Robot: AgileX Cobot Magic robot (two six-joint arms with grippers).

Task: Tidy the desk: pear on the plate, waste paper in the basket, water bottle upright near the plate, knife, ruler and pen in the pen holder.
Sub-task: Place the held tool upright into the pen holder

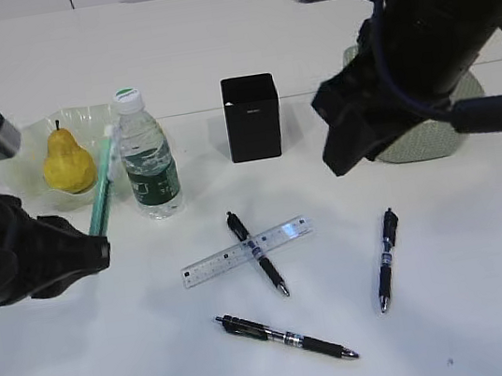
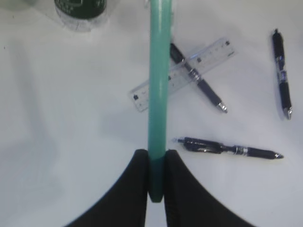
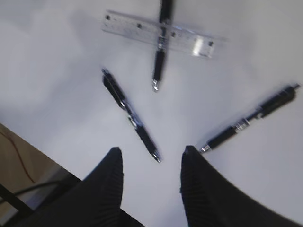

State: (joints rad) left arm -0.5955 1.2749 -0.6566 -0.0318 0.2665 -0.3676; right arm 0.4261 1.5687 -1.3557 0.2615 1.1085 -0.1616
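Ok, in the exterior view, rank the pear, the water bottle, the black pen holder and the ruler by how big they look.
Largest to smallest as they appear:
1. Bottle
2. Pen holder, close to the bottle, so that order is unsure
3. Ruler, longest but very thin
4. Pear
The ruler and pear are hard to separate by area.

Exterior slants down across the table, both wrist views look down, sharing ruler (image 1: 246, 251) (image 2: 182, 73) (image 3: 163, 33).

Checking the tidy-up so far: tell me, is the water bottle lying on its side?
No, the water bottle stands upright on the table beside the plate.
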